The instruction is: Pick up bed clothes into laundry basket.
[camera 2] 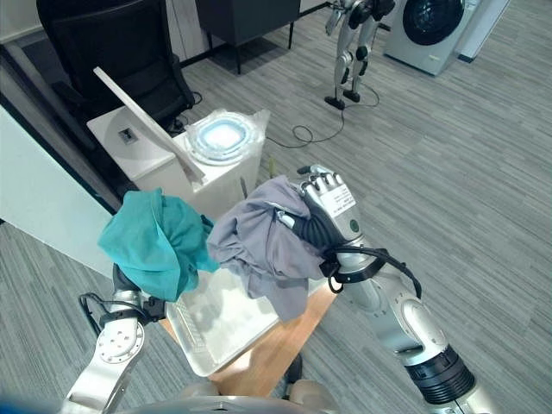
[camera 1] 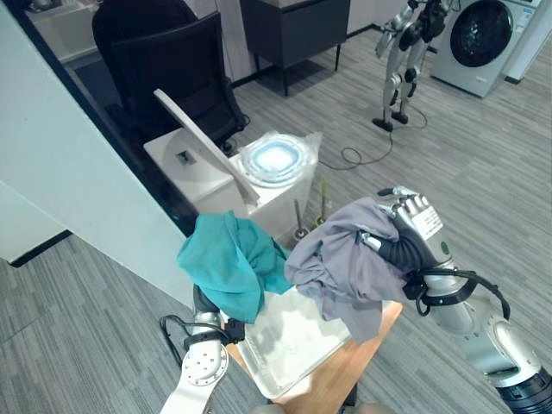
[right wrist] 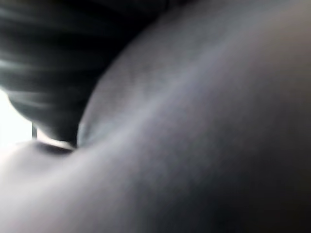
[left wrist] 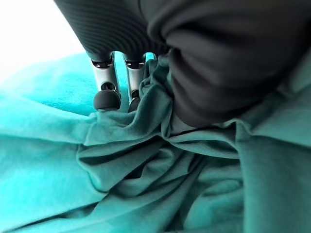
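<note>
A teal cloth (camera 1: 228, 259) hangs bunched over my left hand (left wrist: 108, 92), whose fingers are curled into its folds. A grey cloth (camera 1: 345, 263) is bunched in my right hand (camera 1: 416, 226), its fingers and thumb curled round the fabric, and the loose end droops down. Both cloths are held in the air above a white translucent laundry basket (camera 1: 259, 366). The basket rests on a small wooden table (camera 1: 345, 375). The teal cloth is over the basket's left side, the grey one over its right side. In the right wrist view grey cloth (right wrist: 194, 145) covers the hand.
Behind the basket stands a white cabinet (camera 1: 194, 172) with a raised lid (camera 1: 203, 142) and a round plastic-wrapped thing (camera 1: 276, 159) on top. A black office chair (camera 1: 168, 65), a dark cabinet (camera 1: 293, 30), another standing humanoid robot (camera 1: 401, 60) and a washing machine (camera 1: 483, 39) are farther back.
</note>
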Controlling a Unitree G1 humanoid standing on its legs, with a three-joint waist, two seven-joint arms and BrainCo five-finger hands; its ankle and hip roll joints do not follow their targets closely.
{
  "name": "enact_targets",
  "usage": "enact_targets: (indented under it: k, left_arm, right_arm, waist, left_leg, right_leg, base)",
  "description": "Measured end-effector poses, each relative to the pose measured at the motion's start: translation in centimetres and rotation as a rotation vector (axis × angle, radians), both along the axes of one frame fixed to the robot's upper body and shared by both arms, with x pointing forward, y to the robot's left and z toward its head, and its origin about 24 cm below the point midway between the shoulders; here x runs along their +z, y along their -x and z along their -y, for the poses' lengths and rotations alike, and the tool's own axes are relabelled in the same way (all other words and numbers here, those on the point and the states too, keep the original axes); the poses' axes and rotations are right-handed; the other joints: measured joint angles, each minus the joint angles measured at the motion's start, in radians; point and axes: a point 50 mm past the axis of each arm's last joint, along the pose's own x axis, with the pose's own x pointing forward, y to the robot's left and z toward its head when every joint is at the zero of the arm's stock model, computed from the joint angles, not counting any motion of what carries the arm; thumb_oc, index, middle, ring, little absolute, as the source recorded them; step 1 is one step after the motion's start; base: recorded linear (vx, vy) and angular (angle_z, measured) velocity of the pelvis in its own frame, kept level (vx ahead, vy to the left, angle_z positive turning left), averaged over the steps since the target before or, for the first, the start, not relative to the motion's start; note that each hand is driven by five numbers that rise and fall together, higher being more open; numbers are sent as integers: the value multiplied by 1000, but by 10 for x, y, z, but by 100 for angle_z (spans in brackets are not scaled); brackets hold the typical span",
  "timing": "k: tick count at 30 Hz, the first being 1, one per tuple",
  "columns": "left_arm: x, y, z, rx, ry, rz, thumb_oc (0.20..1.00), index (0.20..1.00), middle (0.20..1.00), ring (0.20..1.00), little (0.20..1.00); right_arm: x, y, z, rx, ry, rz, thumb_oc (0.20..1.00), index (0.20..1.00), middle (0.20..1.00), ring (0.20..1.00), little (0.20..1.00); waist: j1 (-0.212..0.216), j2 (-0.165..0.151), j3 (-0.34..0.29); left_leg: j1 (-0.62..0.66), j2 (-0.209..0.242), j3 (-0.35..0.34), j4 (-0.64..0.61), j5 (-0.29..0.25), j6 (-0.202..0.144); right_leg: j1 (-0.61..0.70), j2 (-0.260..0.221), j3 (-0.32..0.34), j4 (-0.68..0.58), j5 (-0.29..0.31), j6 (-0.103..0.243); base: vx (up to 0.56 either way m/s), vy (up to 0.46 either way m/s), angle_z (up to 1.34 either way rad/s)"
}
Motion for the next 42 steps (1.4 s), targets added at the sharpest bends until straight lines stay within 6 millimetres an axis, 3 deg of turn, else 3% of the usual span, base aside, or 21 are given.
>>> enact_targets:
  k: [2, 6, 11, 13, 15, 16, 20, 22, 25, 29, 31, 34, 36, 40, 42]
  left_arm:
    - [0, 0, 0, -1, 1, -1, 200, 200, 200, 200, 200]
    - [-2, 1, 0, -1, 21, -10, 200, 200, 200, 200, 200]
    - [-11, -2, 7, -32, 33, -38, 200, 200, 200, 200, 200]
    - [-19, -4, 9, -49, 30, -70, 200, 200, 200, 200, 200]
    - [-23, -4, 9, -56, 29, -89, 200, 200, 200, 200, 200]
    - [-28, -4, 9, -65, 25, -107, 200, 200, 200, 200, 200]
    - [-33, -5, 10, -81, 42, -135, 200, 200, 200, 200, 200]
    - [-33, -12, 12, -106, 42, -134, 200, 200, 200, 200, 200]
    - [-31, -17, 13, -121, 40, -126, 200, 200, 200, 200, 200]
    - [-35, -17, 16, -136, 36, -156, 200, 200, 200, 200, 200]
    - [-43, -18, 19, -160, 23, -204, 200, 200, 200, 200, 200]
    - [-54, -17, 29, -223, -1, -275, 200, 200, 200, 200, 200]
    - [-59, -16, 32, -250, -18, -305, 200, 200, 200, 200, 200]
    - [-83, -18, 42, -269, -128, -409, 200, 200, 200, 200, 200]
    - [-109, -20, 45, -244, -173, -536, 200, 200, 200, 200, 200]
  right_arm:
    - [-23, -6, 3, -31, 48, -103, 200, 200, 200, 200, 200]
    - [-45, -9, -2, -32, 78, -193, 200, 200, 200, 200, 200]
    - [-103, -16, 4, -89, 213, -390, 200, 200, 200, 200, 200]
    - [-142, -17, 14, -164, 303, -526, 200, 200, 200, 200, 200]
    - [-160, -17, 15, -203, 325, -593, 200, 200, 200, 200, 200]
    - [-172, -16, 13, -224, 331, -644, 1000, 1000, 1000, 1000, 1000]
    - [-186, -17, 10, -254, 334, -701, 1000, 1000, 1000, 1000, 1000]
    - [-186, -23, 11, -287, 330, -715, 1000, 1000, 1000, 1000, 1000]
    - [-154, -39, 14, -309, 184, -619, 1000, 1000, 1000, 1000, 1000]
    - [-116, -33, 26, -346, -63, -492, 1000, 1000, 1000, 1000, 1000]
    - [-109, -30, 41, -386, -61, -461, 1000, 1000, 1000, 1000, 1000]
    - [-90, -26, 78, -521, -78, -370, 1000, 1000, 1000, 1000, 1000]
    - [-83, -27, 90, -583, -106, -326, 1000, 1000, 1000, 1000, 1000]
    - [-66, -16, 103, -630, -205, -242, 1000, 1000, 1000, 1000, 1000]
    - [-61, -8, 98, -601, -256, -220, 1000, 1000, 1000, 1000, 1000]
  waist:
    - [7, 2, 1]
    - [18, 9, -1]
    - [35, 18, -4]
    - [51, 22, -4]
    - [62, 32, 1]
    - [62, 40, 4]
    - [69, 56, 8]
    - [67, 62, 9]
    - [59, 79, 10]
    - [16, 81, 9]
    - [-28, 76, 12]
    - [-64, 69, 13]
    - [-81, 62, 15]
    - [-124, 56, 15]
    - [-136, 54, 13]
  left_leg:
    - [-1, 0, -8, 0, -3, 5]
    - [-10, 3, -16, 0, 1, 0]
    - [-9, 2, -48, 0, 1, 0]
    - [-13, 0, -63, 0, 1, 0]
    - [-16, -1, -64, 0, 1, 0]
    - [-18, -2, -66, 0, 1, 0]
    - [-38, -3, -73, 1, 3, -1]
    - [-59, -5, -87, 11, 4, -1]
    - [-62, -6, -79, 13, 4, -1]
    - [-40, -9, -33, 3, 3, -1]
    - [-30, -13, -12, 2, 2, 0]
    - [-26, -14, 35, 1, -6, 9]
    - [-23, -13, 59, 1, -9, 10]
    - [-19, -11, 82, 1, -12, 7]
    - [-20, -12, 96, 1, -12, 7]
  right_leg:
    - [1, 1, -3, 0, -1, 0]
    - [-2, 2, -15, 0, -1, -2]
    - [15, -1, -46, 0, -6, -4]
    - [16, -4, -58, 0, -11, -3]
    - [13, -5, -60, 0, -11, -2]
    - [13, -7, -63, 0, -12, 0]
    - [-2, -10, -76, 0, -13, 1]
    - [-12, -11, -85, 0, -12, -1]
    - [-21, -11, -75, 0, -10, -3]
    - [-27, -10, -29, 1, -5, 2]
    - [-32, -11, -4, 1, 1, 3]
    - [-52, -9, 43, 0, 5, 12]
    - [-59, -7, 61, 0, 6, 10]
    - [-68, -3, 87, 0, 9, 10]
    - [-74, -1, 99, 0, 15, 10]
  base:
    - [27, -35, 7]
    - [32, -18, 8]
    - [46, -28, 20]
    - [40, -16, 18]
    - [0, 0, 0]
    - [-7, 3, 6]
    - [-52, 2, 7]
    - [-13, 25, 14]
    - [6, 58, -5]
    - [26, 52, -33]
    - [35, 55, -38]
    - [24, 39, -47]
    - [26, 42, -38]
    - [33, 30, -19]
    - [10, 24, -19]
